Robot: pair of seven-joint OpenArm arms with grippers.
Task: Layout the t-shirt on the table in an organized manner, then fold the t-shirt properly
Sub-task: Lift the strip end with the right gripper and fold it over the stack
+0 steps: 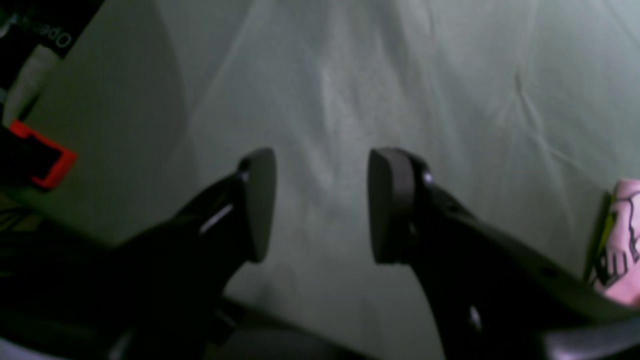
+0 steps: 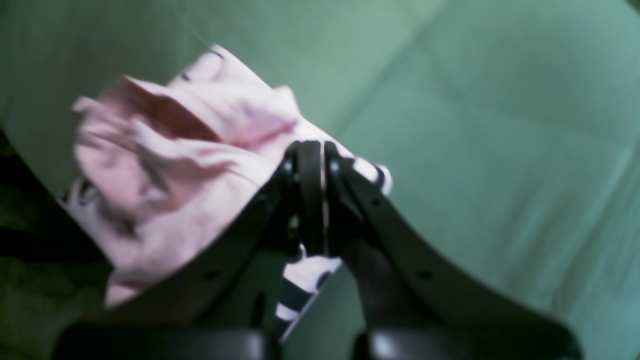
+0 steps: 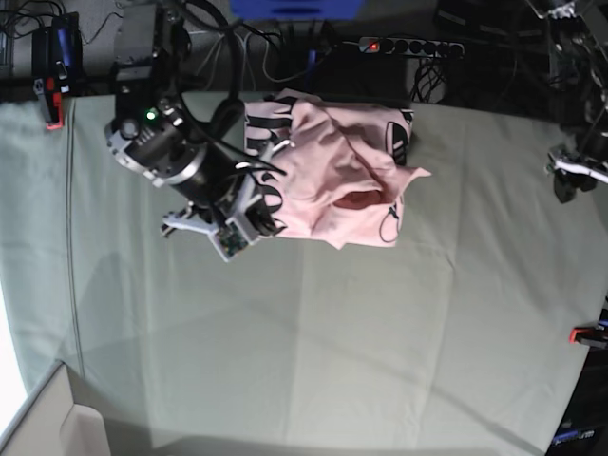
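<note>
The light pink t-shirt lies crumpled in a heap near the far edge of the table, black lettering showing on its left side. My right gripper is shut, its tips over the shirt's near edge; whether cloth is pinched between the pads I cannot tell. In the base view this gripper sits at the heap's left side. My left gripper is open over bare table cloth, nothing between its pads. A corner of the shirt shows at that view's right edge.
Red clamps grip the table's edges. A power strip and cables lie behind the far edge. A pale box corner sits at the near left. The left arm hangs at the right edge.
</note>
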